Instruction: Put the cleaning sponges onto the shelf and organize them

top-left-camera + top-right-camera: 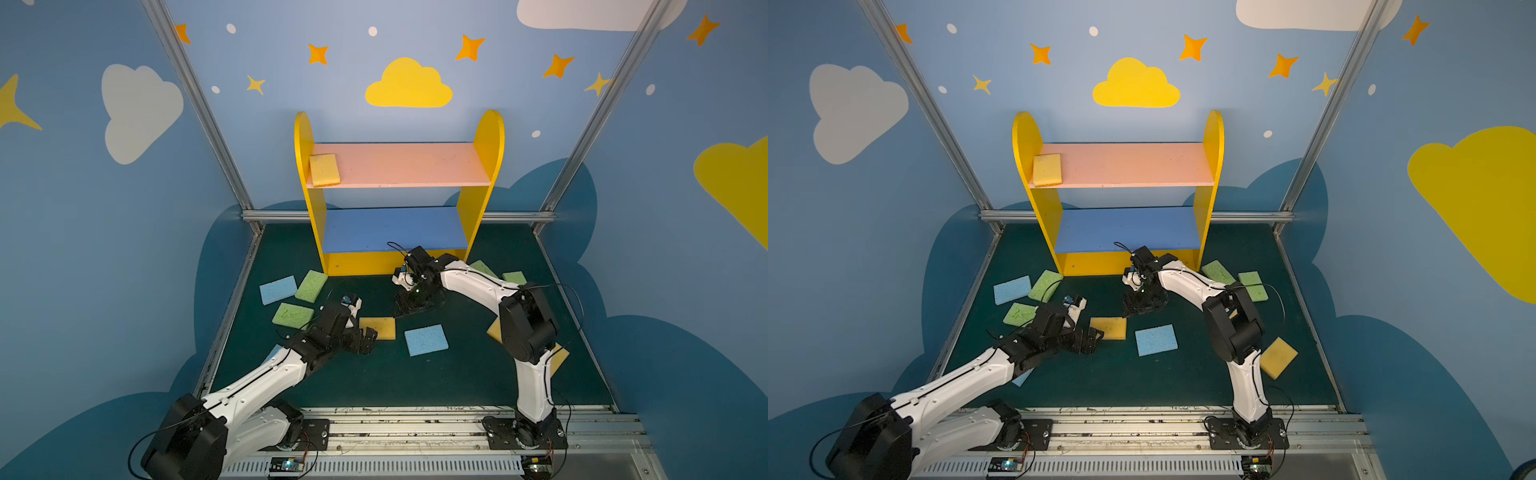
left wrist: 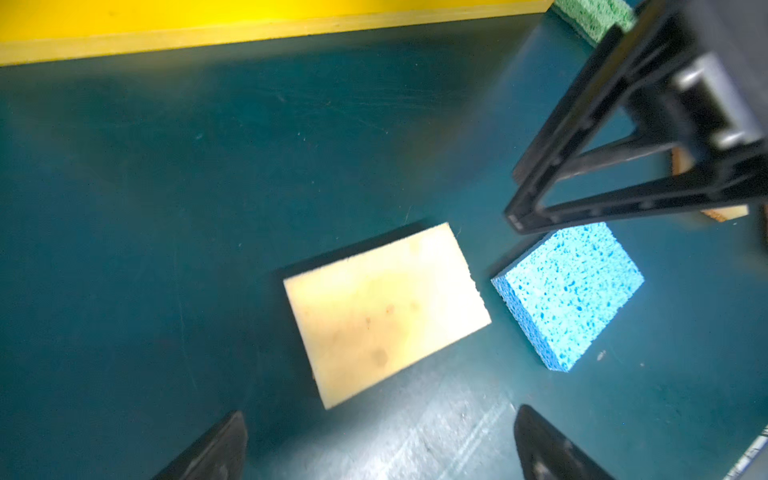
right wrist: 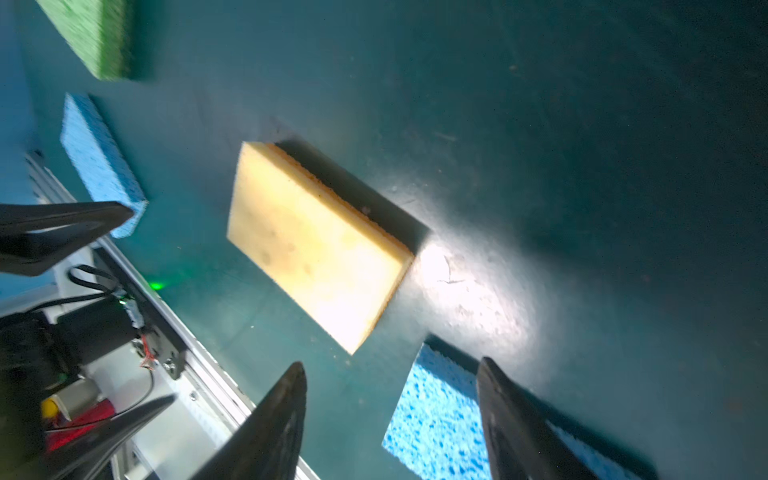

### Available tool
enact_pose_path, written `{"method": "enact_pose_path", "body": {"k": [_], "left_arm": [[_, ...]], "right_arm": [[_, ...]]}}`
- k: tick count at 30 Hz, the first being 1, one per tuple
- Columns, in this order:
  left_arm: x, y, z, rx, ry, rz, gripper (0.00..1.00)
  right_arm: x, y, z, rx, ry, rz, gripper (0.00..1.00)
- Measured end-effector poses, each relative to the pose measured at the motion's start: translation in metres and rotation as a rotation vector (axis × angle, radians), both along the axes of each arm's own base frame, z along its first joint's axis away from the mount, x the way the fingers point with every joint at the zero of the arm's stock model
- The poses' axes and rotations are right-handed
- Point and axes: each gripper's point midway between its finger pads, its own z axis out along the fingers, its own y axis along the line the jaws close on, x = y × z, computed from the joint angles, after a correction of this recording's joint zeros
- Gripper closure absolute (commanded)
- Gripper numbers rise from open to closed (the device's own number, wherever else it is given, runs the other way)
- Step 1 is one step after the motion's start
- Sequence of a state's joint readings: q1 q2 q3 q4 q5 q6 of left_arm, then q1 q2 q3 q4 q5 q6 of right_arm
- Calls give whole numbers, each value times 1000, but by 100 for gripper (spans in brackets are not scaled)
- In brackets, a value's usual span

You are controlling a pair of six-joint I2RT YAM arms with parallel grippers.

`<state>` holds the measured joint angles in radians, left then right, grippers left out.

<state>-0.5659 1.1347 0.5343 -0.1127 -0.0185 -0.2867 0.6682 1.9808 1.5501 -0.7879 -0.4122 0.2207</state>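
The shelf (image 1: 399,166) stands at the back; one yellow sponge (image 1: 324,170) lies at the left end of its pink board. On the green floor a second yellow sponge (image 1: 378,328) (image 2: 384,311) (image 3: 320,245) lies flat beside a blue sponge (image 1: 427,340) (image 2: 569,295) (image 3: 436,415). My left gripper (image 1: 368,340) (image 2: 381,413) is open and empty, just left of that floor sponge. My right gripper (image 1: 405,307) (image 3: 391,362) hangs open and empty above the floor, just behind the two sponges.
Left of the shelf lie a blue sponge (image 1: 277,289) and two green ones (image 1: 311,285) (image 1: 292,316). Two green sponges (image 1: 484,269) (image 1: 514,277) and yellow ones (image 1: 1278,357) lie by the right arm. A blue sponge (image 1: 1021,378) shows under the left arm.
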Motion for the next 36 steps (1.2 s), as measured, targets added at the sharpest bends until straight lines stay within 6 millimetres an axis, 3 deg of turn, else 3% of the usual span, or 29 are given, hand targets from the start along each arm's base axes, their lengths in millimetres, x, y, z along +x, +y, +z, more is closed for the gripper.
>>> {"method": "enact_pose_path", "body": {"k": [3, 7, 10, 12, 16, 21, 28, 36], "left_arm": [[16, -2, -2, 44, 6, 23, 2], [40, -6, -3, 74, 17, 68, 29], [52, -8, -13, 94, 51, 92, 43], [58, -8, -20, 100, 73, 105, 50], [71, -4, -28, 103, 104, 133, 57], [85, 1, -32, 97, 118, 157, 64], [88, 11, -48, 100, 168, 179, 69], [83, 8, -57, 94, 193, 164, 69]], "right_arm": [[-3, -8, 14, 39, -12, -38, 47], [-12, -12, 24, 102, 8, -79, 75], [-21, -12, 17, 131, 47, -92, 95], [-28, -13, 7, 135, 85, -112, 100], [-46, -14, -12, 129, 150, -127, 100], [-65, 0, -22, 144, 170, -104, 100], [-97, 12, -37, 157, 211, -71, 100], [-94, 29, -41, 177, 217, -74, 100]]}}
